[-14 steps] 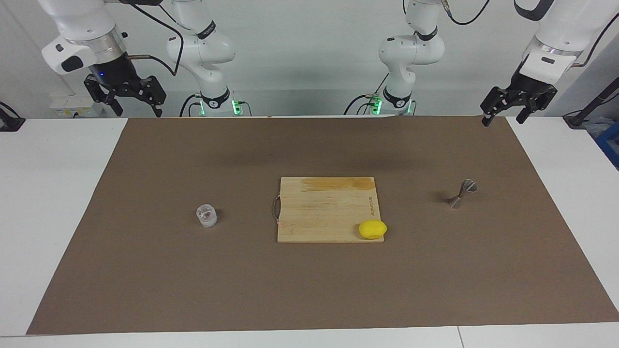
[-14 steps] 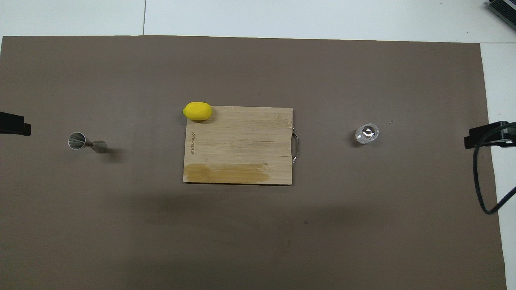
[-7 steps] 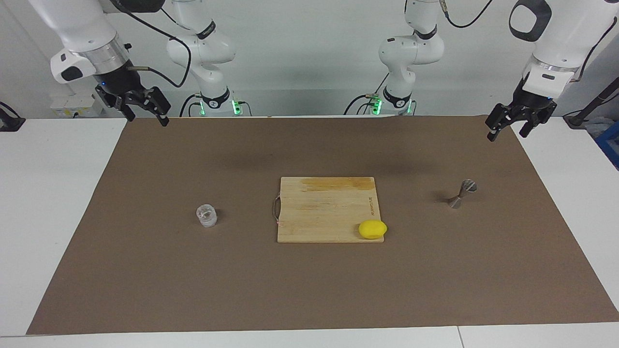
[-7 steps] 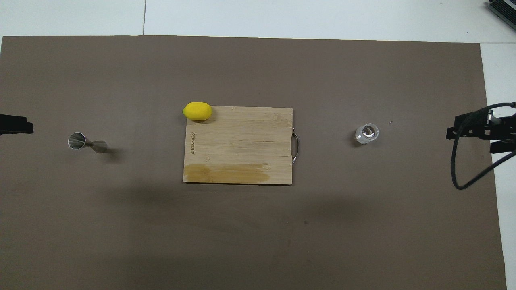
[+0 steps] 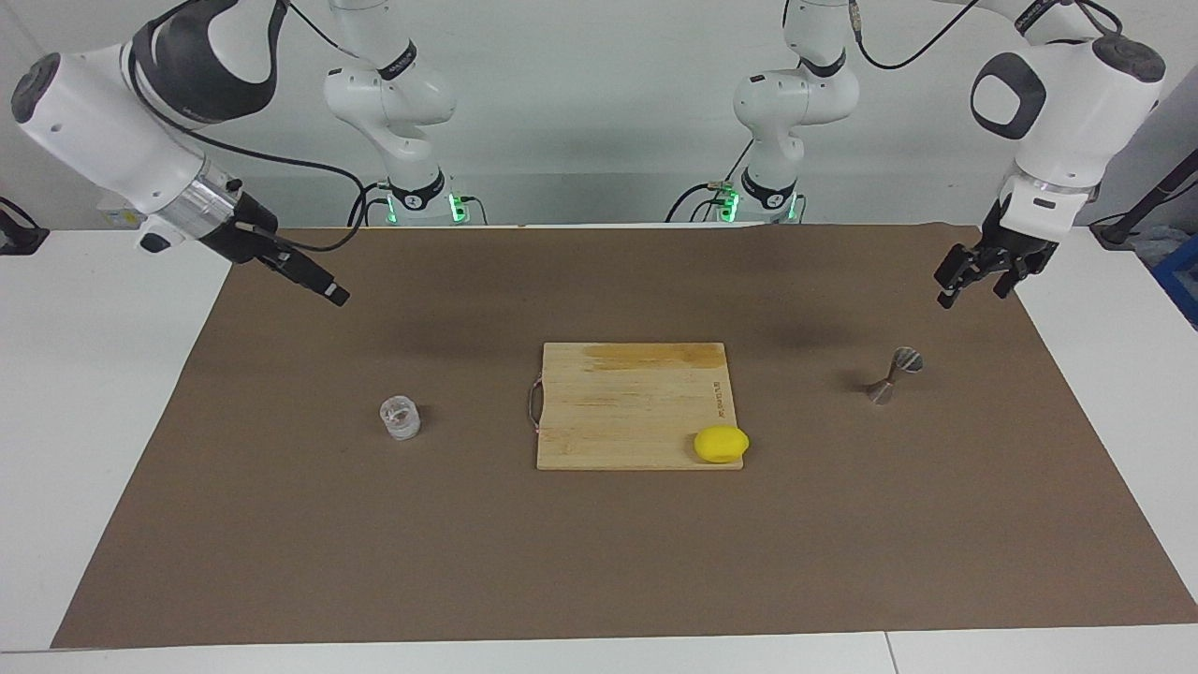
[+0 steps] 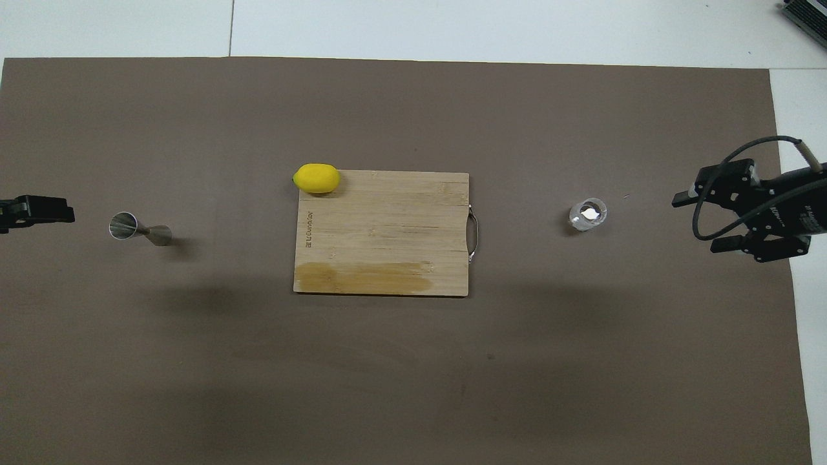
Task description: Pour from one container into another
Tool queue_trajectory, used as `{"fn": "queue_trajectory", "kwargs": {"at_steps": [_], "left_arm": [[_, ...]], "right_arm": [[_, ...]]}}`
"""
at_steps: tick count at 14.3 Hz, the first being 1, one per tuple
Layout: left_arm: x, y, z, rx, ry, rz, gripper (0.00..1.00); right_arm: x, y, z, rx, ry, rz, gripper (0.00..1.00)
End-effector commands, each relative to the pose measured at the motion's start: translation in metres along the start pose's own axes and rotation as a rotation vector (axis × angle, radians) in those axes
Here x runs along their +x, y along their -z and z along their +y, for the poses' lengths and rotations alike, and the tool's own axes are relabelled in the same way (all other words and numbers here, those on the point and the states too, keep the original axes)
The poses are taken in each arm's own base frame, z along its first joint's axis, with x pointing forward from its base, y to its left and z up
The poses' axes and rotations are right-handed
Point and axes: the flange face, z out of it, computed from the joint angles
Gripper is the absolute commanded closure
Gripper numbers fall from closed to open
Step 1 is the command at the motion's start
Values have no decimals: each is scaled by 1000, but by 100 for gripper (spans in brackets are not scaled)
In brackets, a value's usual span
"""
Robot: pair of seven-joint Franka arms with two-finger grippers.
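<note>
Both grippers, right [image 5: 328, 292] and left [image 5: 969, 281], fingers released and empty, approach; next, right fingers must straddle the cup [image 5: 400, 417] ahead of them, left the jigger [image 5: 891, 374].

White rectangular table [image 5: 94, 393] – smooth top, a seam visible in the panels along the edge farthest from the robots. Large brown rectangular mat [image 5: 599, 562] – matte, laid flat, covering most of the tabletop; bare white margins remain at both ends. Plain pale grey-white wall [image 5: 599, 112] rising above the table's edge nearest the robots; even, diffuse lighting, soft shadows on the mat. Blue box-like object [image 5: 1181, 281], partly cut off, at the left arm's end. Dark slatted item [image 6: 807, 16] in one corner of the overhead view, kind unclear.
</note>
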Motion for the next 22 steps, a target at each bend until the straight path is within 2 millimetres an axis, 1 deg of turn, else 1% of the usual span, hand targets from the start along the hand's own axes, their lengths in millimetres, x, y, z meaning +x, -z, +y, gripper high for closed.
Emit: {"fn": "queue_trajectory", "kwargs": {"at_steps": [1,2,3,4,6,7,8,9,10,12,15,18,19,20,21,22], "left_arm": [[4,-38,5,-1,-9,-17,0],[0,-52,9,-2,-18,-35,0],[-4,-60,16,-3,-30,-38,0],[-5,-62,16,-3,-27,-37,0],[-6,-63,18,-4,-33,-39,0],[-6,-63,23,-5,-44,-39,0],[-5,-61,22,-5,-42,-34,0],[-5,-62,24,-5,-44,-42,0],[-7,-63,25,-5,-48,-51,0],[-7,-63,32,-7,-65,-51,0],[-5,-61,29,-6,-71,-40,0],[-4,-61,28,-7,-86,-40,0],[-1,-56,25,-7,-163,-26,0],[2,-55,16,-14,-278,-9,0],[6,-54,1,-29,-374,29,0],[9,-53,-5,-70,-446,70,0]], "right_arm": [[29,-20,15,114,-189,-96,0],[34,-25,18,149,-303,-130,0],[45,-26,25,179,-429,-144,0],[54,-27,32,197,-542,-158,0],[65,-50,39,197,-692,-261,0],[73,-66,43,187,-729,-300,0],[80,-75,45,196,-754,-323,0],[87,-78,48,236,-788,-359,0],[96,-85,57,267,-834,-407,0],[112,-116,67,232,-896,-457,0],[133,-157,88,194,-956,-502,0],[142,-178,96,215,-1001,-541,0],[146,-184,100,218,-1008,-545,0],[149,-186,100,232,-1013,-539,0],[150,-192,99,233,-1016,-546,0],[149,-198,93,247,-1010,-554,0]]}}
